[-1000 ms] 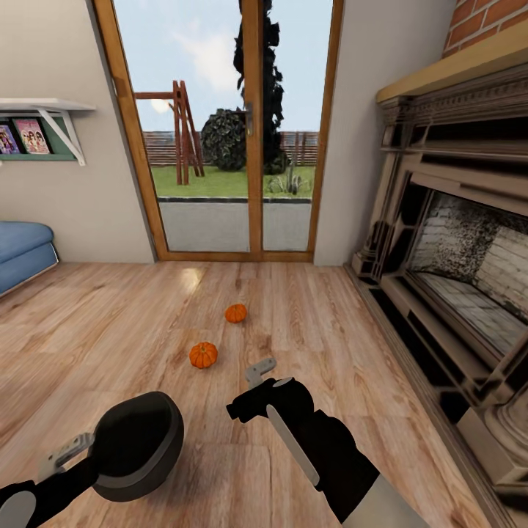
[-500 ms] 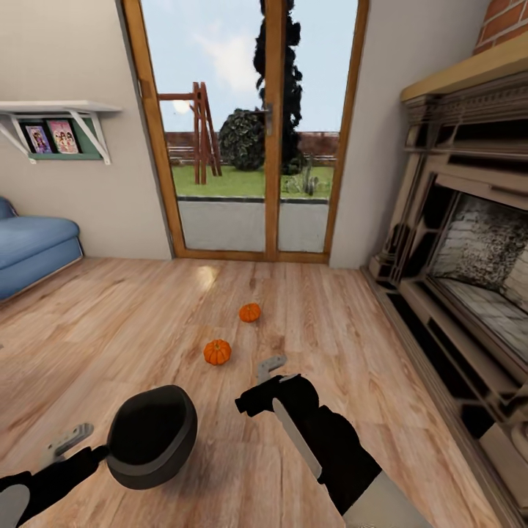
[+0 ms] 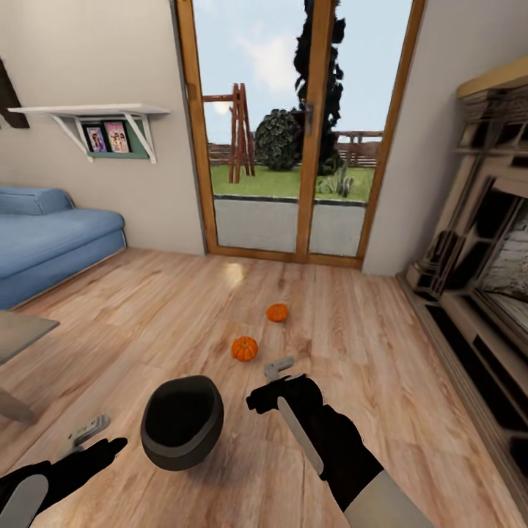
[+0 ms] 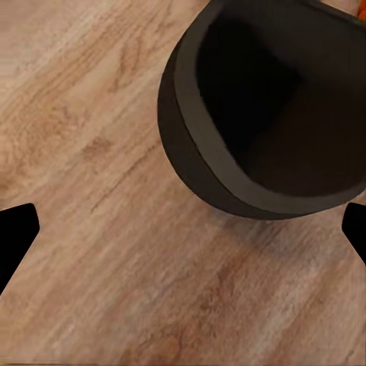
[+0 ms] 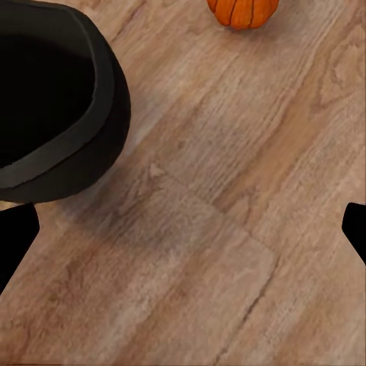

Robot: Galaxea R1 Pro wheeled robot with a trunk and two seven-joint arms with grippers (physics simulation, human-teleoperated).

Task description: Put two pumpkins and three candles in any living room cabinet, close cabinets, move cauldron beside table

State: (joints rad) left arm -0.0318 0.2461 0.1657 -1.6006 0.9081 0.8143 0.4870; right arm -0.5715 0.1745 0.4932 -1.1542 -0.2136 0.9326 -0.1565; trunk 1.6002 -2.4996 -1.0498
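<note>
Left claw (image 3: pixel 88 431): fingers apart, empty, low over the wood floor (image 3: pixel 147 308), just beside the cauldron (image 3: pixel 182 421) but not touching it.
Right claw (image 3: pixel 277 367): spread wide, empty, between cauldron and near pumpkin (image 3: pixel 245 348).
Cauldron: loose on the floor, upright, mouth facing up.
Far pumpkin (image 3: pixel 277 312): further on, toward the glass door (image 3: pixel 293 147).
Table (image 3: pixel 18 334): grey corner near, on the robot's left.
Risk: a nudge from either arm would likely push the cauldron away; right arm could knock the near pumpkin.
Surroundings: blue sofa (image 3: pixel 51 238), fireplace (image 3: pixel 484 279) at right.
Obstruction: none between cauldron and table.
</note>
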